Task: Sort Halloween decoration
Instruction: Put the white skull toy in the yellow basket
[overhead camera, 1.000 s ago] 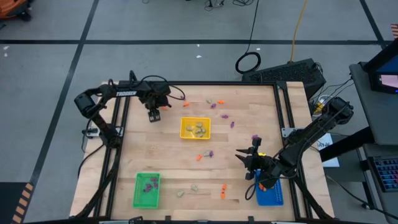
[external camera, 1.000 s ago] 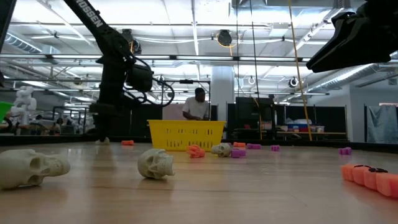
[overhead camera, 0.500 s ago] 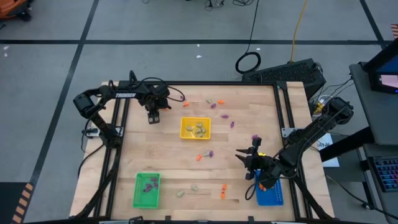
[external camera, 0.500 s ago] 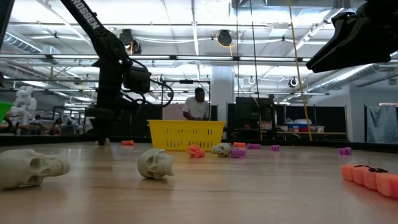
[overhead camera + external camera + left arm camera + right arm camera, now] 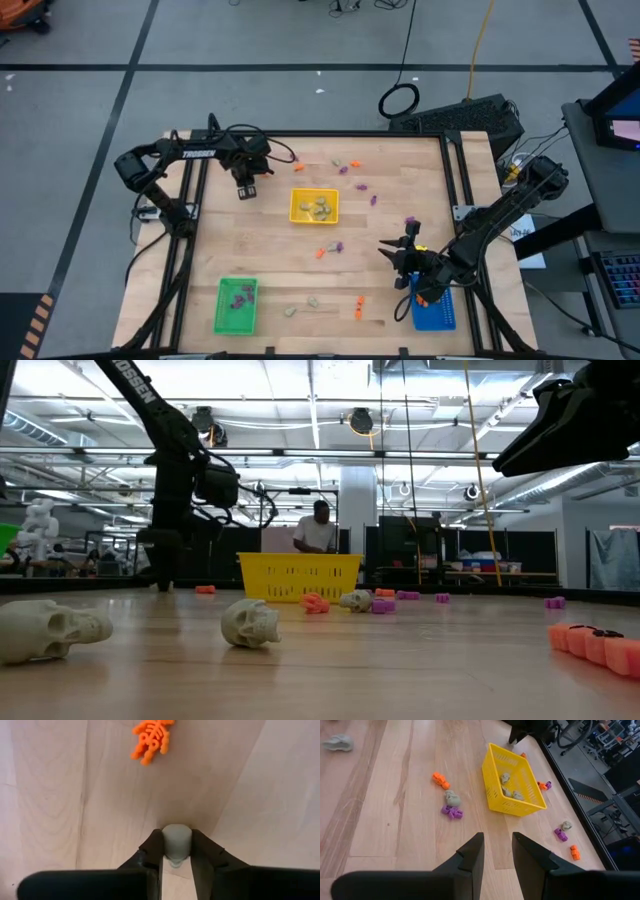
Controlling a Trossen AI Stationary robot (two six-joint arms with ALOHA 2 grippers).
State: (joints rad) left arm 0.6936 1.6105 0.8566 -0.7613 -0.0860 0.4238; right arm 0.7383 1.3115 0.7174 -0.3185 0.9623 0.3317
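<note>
Fingers [image 5: 152, 852] of the left gripper [image 5: 176, 851] clamped on a pale grey trinket [image 5: 176, 841], both dark tips pressed against its sides, down at the wooden table [image 5: 60, 810] with an orange skeleton [image 5: 150, 739] lying a little way ahead. Seen from above, that gripper [image 5: 246, 187] at the far left part of the table, left of the yellow tray [image 5: 296, 214], which already holds several pale pieces. Step in hand, by the look of it: picking up a pale piece. Next move probably calls for a straight lift clear of the wood, then a carry across to the yellow tray and a release above its rim, with care not to squeeze the small thing out sideways. Right gripper [image 5: 495, 851] hovering above the table near the blue tray [image 5: 436, 314], fingers a narrow gap apart and holding nothing, waiting. Elsewhere, orange, purple and pale trinkets scattered across the middle and near side, purple ones gathered in the green tray [image 5: 221, 320]. Much sorting left.
</note>
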